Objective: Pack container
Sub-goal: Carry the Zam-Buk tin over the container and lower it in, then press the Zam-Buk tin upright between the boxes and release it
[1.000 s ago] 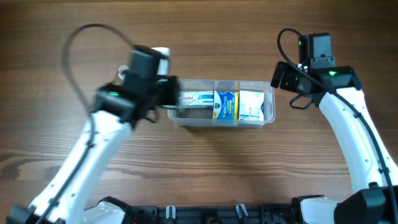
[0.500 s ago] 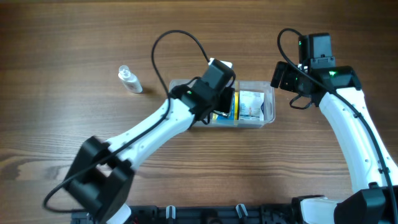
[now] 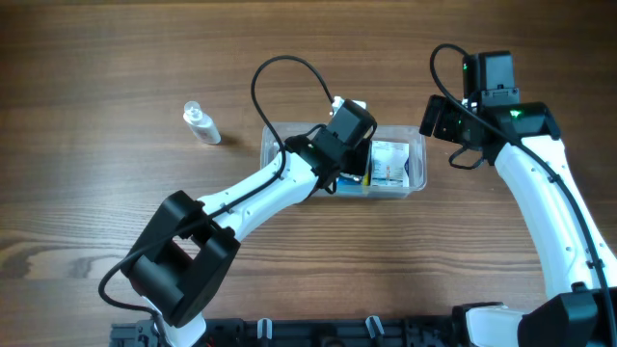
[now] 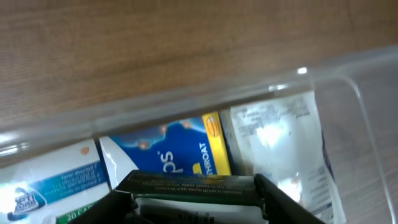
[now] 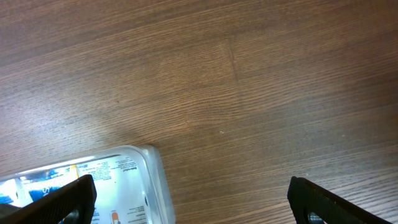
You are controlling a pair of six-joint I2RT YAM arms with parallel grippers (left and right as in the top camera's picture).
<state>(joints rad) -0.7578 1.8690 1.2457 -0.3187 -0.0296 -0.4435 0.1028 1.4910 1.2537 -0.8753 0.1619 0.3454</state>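
As it hangs over the container (image 4: 186, 102), the left pincer (image 4: 198, 205) clamps a dark box (image 4: 193, 183). The right pincer (image 5: 191, 198) is apart.

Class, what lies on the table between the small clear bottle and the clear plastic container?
Nothing. In the overhead view, only bare wooden table separates the bottle from the left end of the container.

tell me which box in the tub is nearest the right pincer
The white box at the tub's right end, by the right pincer. The blue-and-yellow box sits mid-tub under the dark box in the left pincer, the teal-printed one farther left.
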